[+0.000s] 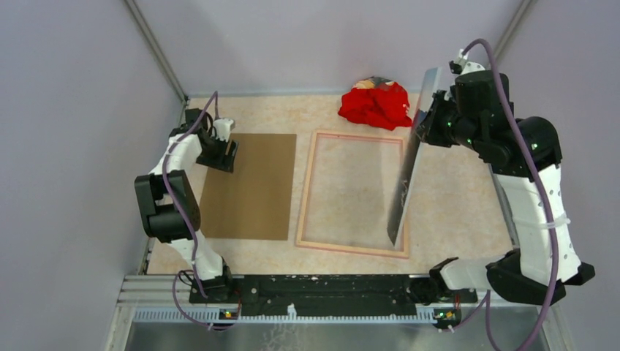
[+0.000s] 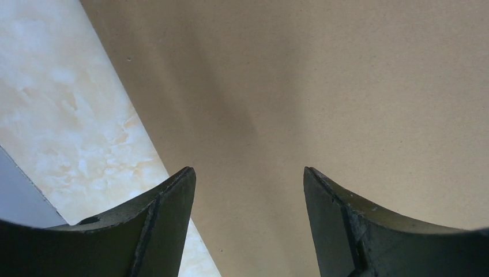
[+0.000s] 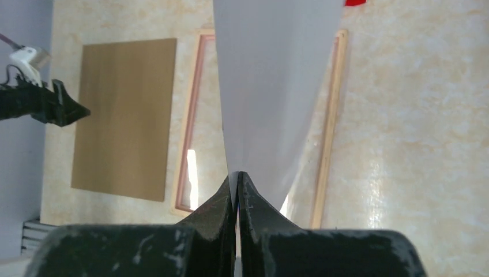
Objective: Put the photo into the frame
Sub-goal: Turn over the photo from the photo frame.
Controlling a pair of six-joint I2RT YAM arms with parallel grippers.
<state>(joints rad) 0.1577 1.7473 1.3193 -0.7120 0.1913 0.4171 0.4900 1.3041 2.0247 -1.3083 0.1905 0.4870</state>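
The right gripper [image 3: 235, 176] pinches one edge of the photo [image 3: 271, 86], which hangs steeply over the 3 o'clock rail of the flat frame [image 1: 358, 136]; the left gripper [image 2: 249, 173] is spread above the backing board [image 2: 346, 86] at 9 o'clock. Lowered askew, the free edge could snag that rail and buckle

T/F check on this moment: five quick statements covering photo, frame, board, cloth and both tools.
1. The right tool is shut on the photo. True.
2. The photo lies flat inside the frame. False: it stands on edge over the frame's right side.
3. The left tool grips the brown board. False: it is open above the board, holding nothing.
4. The red cloth sits beyond the frame's far edge. True.
5. The brown board lies inside the frame. False: it lies flat to the frame's left, apart from it.
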